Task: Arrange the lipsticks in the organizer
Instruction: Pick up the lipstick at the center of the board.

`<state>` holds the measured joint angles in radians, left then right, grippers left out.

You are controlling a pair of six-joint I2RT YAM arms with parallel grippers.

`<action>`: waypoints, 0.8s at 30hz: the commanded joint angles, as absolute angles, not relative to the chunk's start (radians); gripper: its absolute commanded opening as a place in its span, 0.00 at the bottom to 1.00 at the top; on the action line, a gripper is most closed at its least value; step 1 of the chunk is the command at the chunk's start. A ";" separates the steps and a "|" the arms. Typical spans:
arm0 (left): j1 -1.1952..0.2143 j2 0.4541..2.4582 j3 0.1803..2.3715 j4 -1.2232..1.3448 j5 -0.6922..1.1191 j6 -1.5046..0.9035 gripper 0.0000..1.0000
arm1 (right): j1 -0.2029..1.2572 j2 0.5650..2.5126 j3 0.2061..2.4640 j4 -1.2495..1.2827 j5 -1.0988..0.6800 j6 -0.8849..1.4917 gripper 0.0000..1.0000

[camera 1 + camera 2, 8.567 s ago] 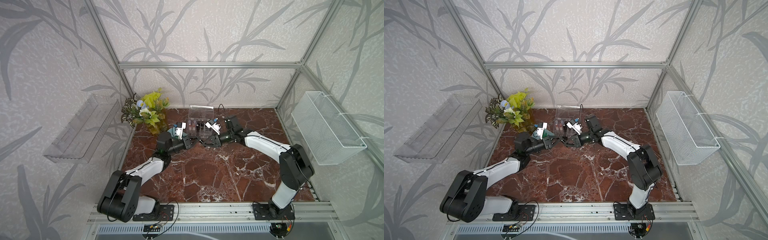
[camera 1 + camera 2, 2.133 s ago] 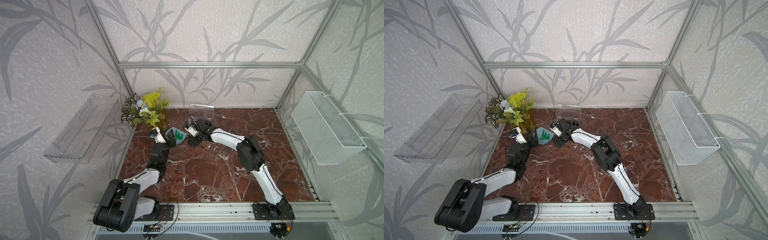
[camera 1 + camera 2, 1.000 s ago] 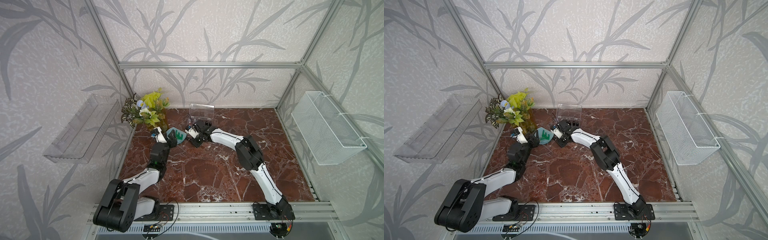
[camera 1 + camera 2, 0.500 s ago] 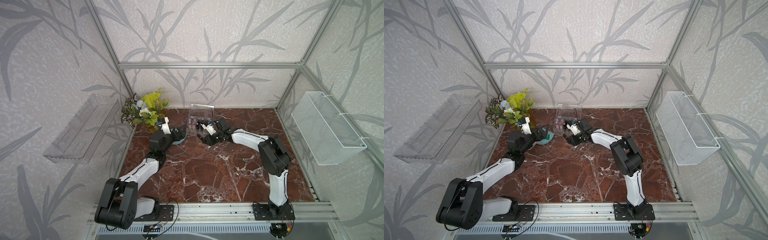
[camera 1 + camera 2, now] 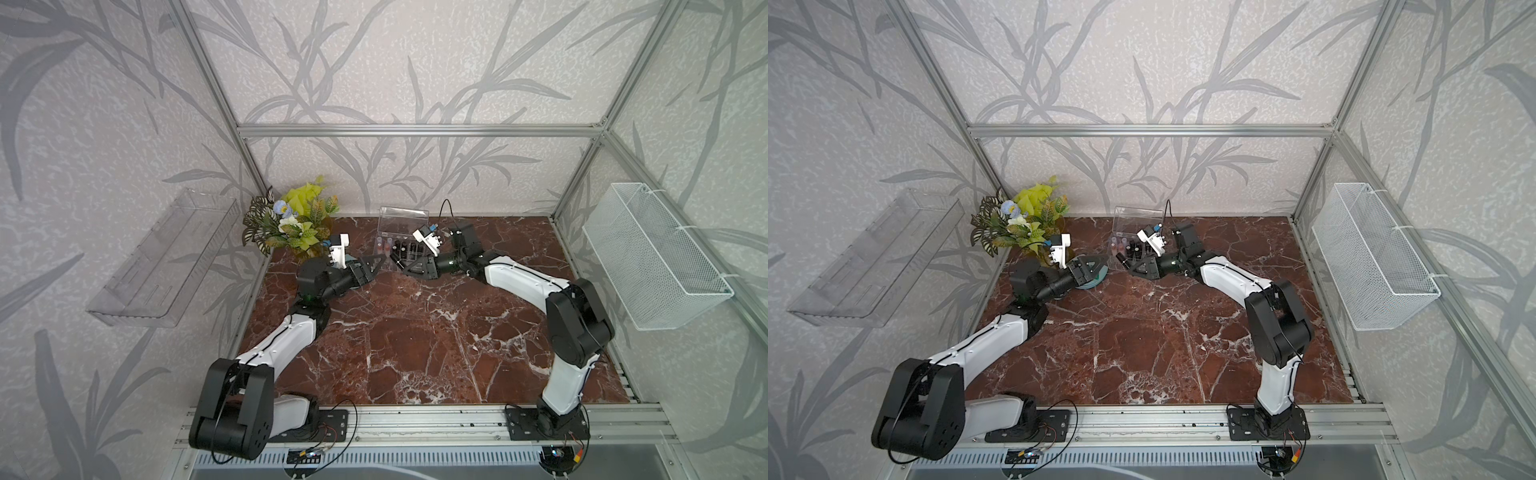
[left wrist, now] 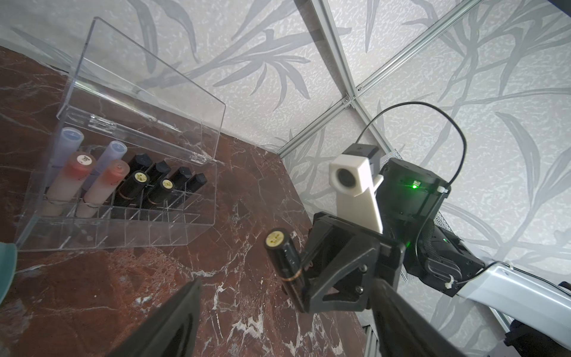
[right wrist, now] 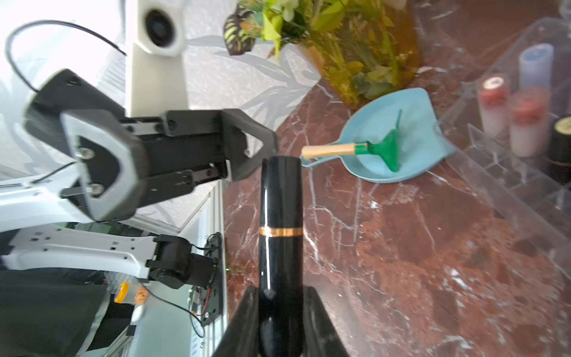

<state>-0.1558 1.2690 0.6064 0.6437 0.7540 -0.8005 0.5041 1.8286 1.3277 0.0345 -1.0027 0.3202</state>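
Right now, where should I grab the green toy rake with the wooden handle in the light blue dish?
Take the wooden handle, pinching across it from above at the light blue dish's rim. The green toy rake lies with its straight handle reaching the rim, probably with room around it, while the fanned head sits down in the bowl.

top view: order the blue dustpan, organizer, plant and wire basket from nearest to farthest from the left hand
1. blue dustpan, partly under the left hand.
2. organizer, just past its fingertips, toward the back wall.
3. plant, in the back left corner.
4. wire basket, on the right wall.
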 commanded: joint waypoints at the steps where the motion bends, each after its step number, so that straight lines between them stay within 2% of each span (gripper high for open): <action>1: -0.152 1.262 0.621 0.623 0.782 -0.787 0.87 | 0.507 1.792 1.313 0.140 -1.128 0.391 0.22; 4: -0.153 1.277 0.631 0.655 0.801 -0.813 0.87 | 0.508 1.790 1.302 0.205 -1.168 0.442 0.22; 13: -0.159 1.286 0.636 0.801 0.907 -0.940 0.71 | 0.523 1.812 1.320 0.227 -1.258 0.475 0.22; 24: -0.165 1.221 0.669 0.706 0.901 -0.901 0.69 | 0.537 1.810 1.360 0.067 -1.243 0.363 0.21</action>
